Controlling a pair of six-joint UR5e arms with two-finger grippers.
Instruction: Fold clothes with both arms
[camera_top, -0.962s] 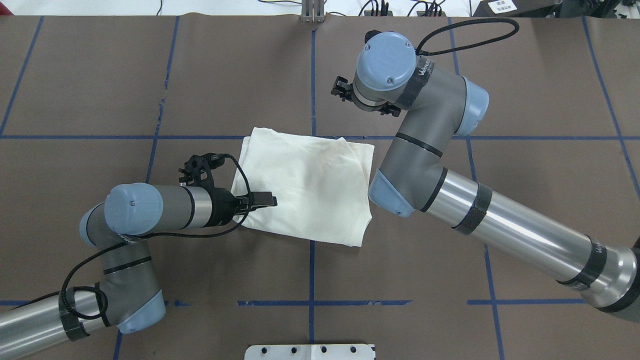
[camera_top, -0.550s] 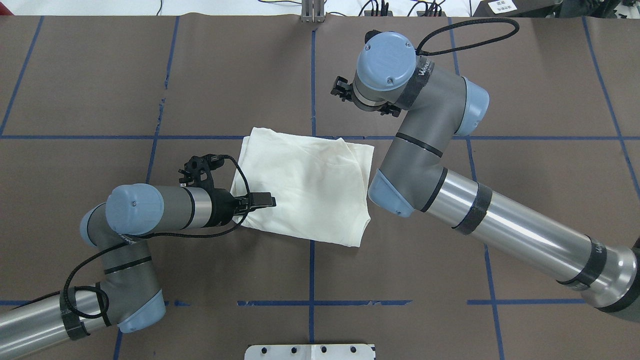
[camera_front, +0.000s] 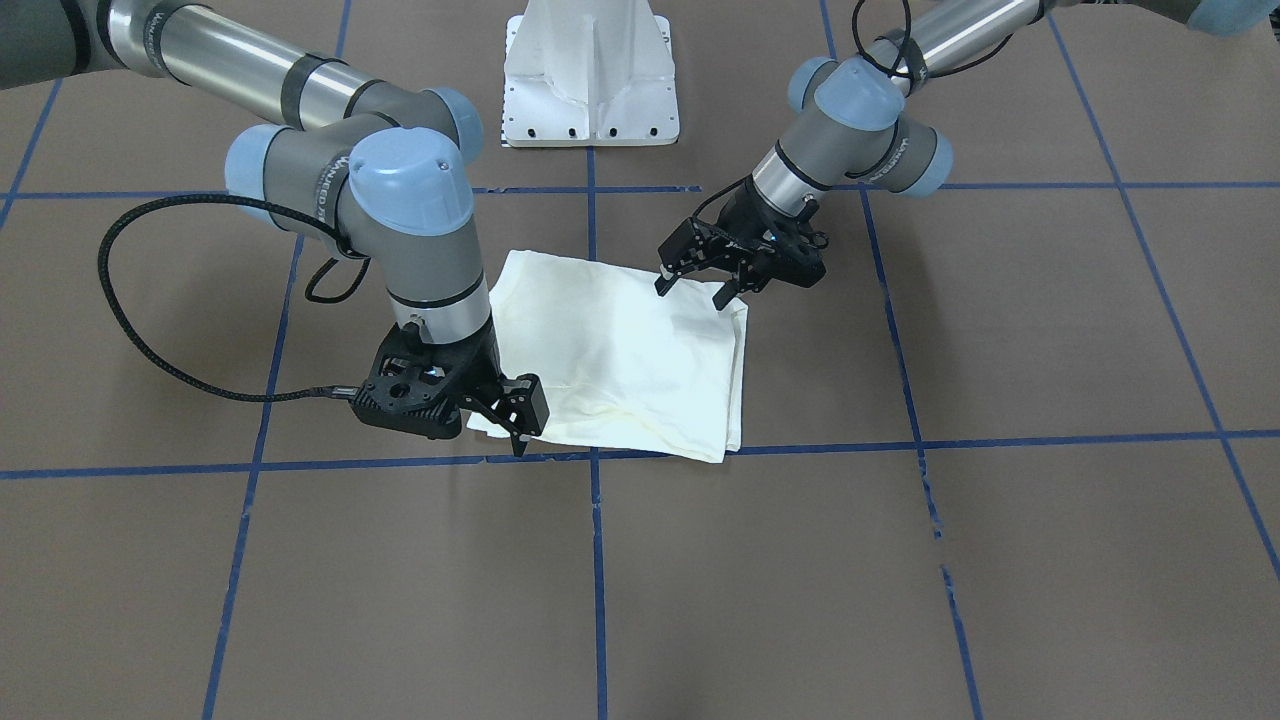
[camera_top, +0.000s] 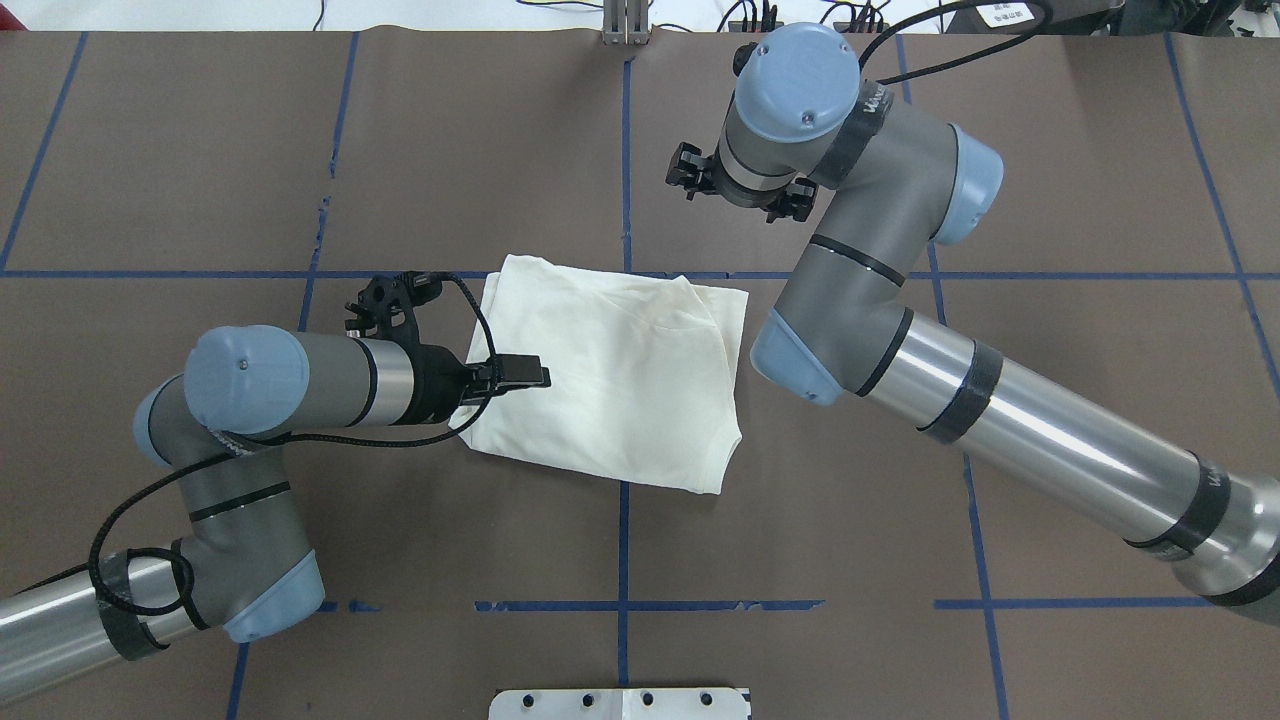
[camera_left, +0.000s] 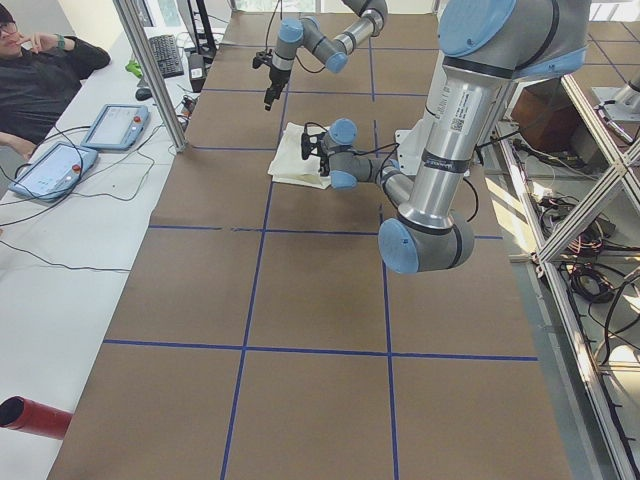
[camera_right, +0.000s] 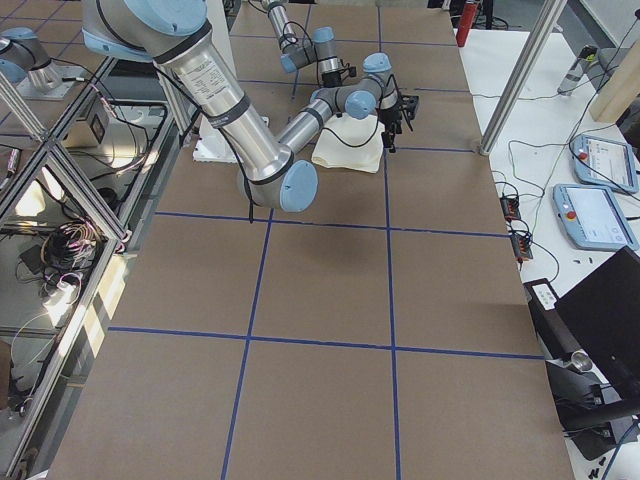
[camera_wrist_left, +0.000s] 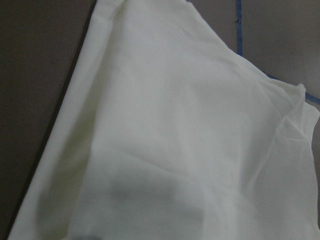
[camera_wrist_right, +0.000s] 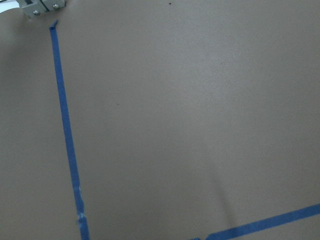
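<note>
The cream T-shirt (camera_front: 620, 350) lies folded into a rough rectangle, plain side up, at the table's middle (camera_top: 610, 380). No print shows. My left gripper (camera_front: 693, 290) is open and hovers just over the shirt's edge on my left; in the overhead view (camera_top: 525, 372) it sits above the shirt's left part. The left wrist view shows mostly the shirt cloth (camera_wrist_left: 175, 150). My right gripper (camera_front: 520, 425) looks open and empty, raised by the shirt's far right corner. In the overhead view its fingers stick out from under its own wrist (camera_top: 760, 170).
The white pedestal base (camera_front: 590, 80) stands at the robot's side of the table. Blue tape lines (camera_top: 623, 605) cross the brown table cover. A metal bracket (camera_top: 625, 25) sits at the far edge. An operator (camera_left: 40, 70) sits beyond it with tablets (camera_left: 110, 125).
My right arm has lifted and swung toward the table's far edge, away from the shirt. My left gripper has shifted slightly toward the far side over the shirt. The shirt has not moved.
</note>
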